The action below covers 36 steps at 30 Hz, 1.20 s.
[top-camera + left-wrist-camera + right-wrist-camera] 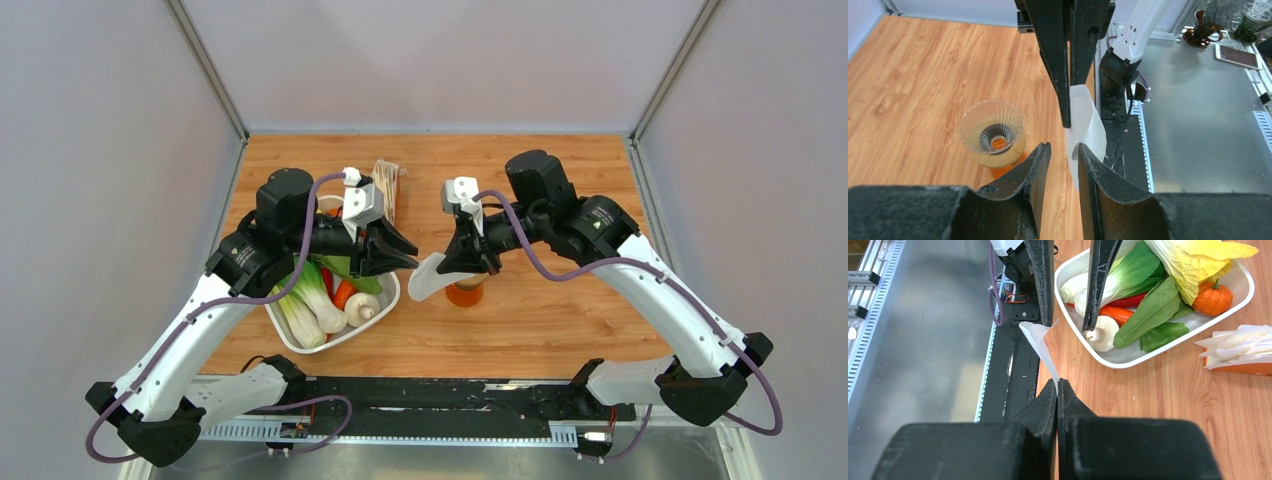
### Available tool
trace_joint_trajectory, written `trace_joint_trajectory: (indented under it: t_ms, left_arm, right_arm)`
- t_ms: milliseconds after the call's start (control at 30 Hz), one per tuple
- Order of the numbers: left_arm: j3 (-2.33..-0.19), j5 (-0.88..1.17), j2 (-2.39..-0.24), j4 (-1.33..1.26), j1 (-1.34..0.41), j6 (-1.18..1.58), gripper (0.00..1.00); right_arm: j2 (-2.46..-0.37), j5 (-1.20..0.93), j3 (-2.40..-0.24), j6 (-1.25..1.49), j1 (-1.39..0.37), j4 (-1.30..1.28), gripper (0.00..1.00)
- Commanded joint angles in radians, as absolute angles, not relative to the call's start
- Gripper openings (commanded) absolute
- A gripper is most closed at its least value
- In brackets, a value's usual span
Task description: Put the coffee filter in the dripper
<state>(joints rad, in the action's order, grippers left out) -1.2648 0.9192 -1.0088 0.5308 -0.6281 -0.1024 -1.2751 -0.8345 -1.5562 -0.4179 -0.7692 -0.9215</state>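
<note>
The dripper [992, 131] stands partly blocked above — open table [560, 320] to its right, vegetable tray [1133, 358] near its left.

High above the wooden tabletop [560, 330], the right tool [443, 268] pinches a white coffee filter [424, 280]. The filter hangs just left of the dripper [468, 287], which sits on an orange glass [464, 297]. The left tool [410, 253], fingers slightly apart, points toward the filter from above a white tray [305, 349] of vegetables [320, 300]. A paper bundle [388, 182] lies behind the tray.
</note>
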Motion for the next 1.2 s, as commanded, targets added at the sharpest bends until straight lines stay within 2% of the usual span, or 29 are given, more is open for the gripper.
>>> trace_joint_trajectory:
  t_ms: [0, 967, 1167]
  left_arm:
    - [-1.281, 0.875, -0.998, 0.519, -0.635, -0.112, 0.37]
    - [-1.283, 0.837, -1.007, 0.600, -0.656, -0.161, 0.39]
    - [-1.269, 0.848, -1.003, 0.610, -0.657, -0.171, 0.42]
  right_arm:
    - [-1.276, -0.822, -1.565, -0.370, -0.765, -0.881, 0.00]
    - [-1.301, -0.804, -1.577, -0.316, -0.764, -0.877, 0.00]
    - [-1.303, -0.810, -1.578, -0.316, -0.761, -0.877, 0.00]
